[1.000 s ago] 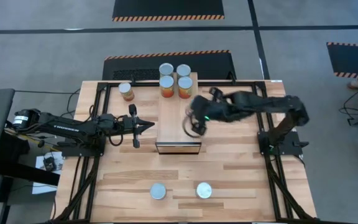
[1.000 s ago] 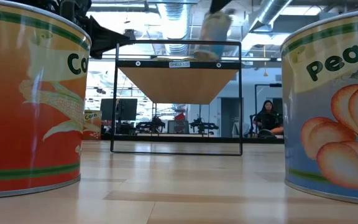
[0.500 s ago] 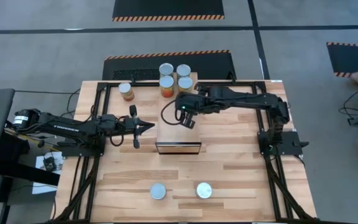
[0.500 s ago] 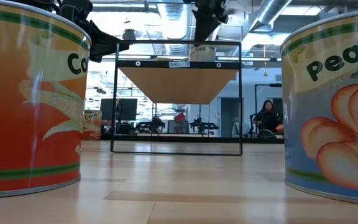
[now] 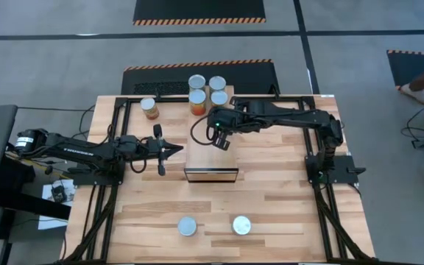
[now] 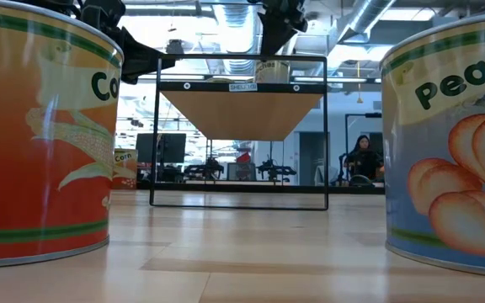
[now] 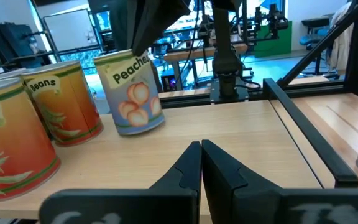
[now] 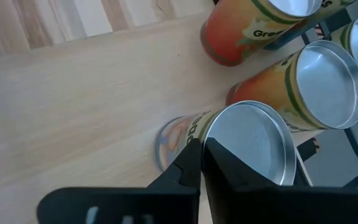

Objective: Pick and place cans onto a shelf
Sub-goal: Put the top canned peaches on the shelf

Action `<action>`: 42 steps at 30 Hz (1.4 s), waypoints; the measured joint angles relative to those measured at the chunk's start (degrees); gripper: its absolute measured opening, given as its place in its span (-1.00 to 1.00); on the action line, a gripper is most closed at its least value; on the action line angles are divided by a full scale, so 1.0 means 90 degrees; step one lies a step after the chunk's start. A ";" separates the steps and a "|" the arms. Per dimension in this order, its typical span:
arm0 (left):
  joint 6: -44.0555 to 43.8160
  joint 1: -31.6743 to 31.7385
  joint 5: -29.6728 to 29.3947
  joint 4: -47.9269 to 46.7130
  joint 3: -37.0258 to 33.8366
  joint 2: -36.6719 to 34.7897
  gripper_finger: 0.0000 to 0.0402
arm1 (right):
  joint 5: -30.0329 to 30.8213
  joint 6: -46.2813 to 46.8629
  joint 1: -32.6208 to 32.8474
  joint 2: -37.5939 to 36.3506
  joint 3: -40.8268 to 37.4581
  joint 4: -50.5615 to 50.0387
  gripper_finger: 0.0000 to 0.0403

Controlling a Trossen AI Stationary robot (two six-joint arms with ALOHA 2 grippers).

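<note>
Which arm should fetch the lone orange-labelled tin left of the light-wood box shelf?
Probably left: the left gripper and the lone orange-labelled tin are both left of the light-wood box shelf, while the right gripper hangs over its top.

cans (image 8: 321,81): bright, smooth metal tops; glossy printed paper labels
shelf (image 5: 210,151): pale wood, smooth matt plank top
table (image 5: 271,213): light wooden slats, grain showing, faint sheen; black metal frame rails
right gripper (image 8: 201,163): dark matt plastic
left gripper (image 7: 201,163): dark matt plastic
</note>
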 joint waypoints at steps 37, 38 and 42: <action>-0.0015 0.0000 0.0005 -0.0003 0.0000 0.0000 -0.99 | 0.0011 -0.0445 -0.0046 -0.0005 0.0000 0.0454 -0.47; -0.0015 0.0000 0.0005 -0.0005 0.0000 0.0000 -0.99 | 0.0048 -0.0522 -0.0046 -0.0007 0.0000 0.0452 -0.46; -0.0015 0.0000 0.0007 -0.0038 0.0000 0.0000 -0.99 | 0.0177 -0.0815 0.0042 -0.0076 -0.0010 0.0296 -0.52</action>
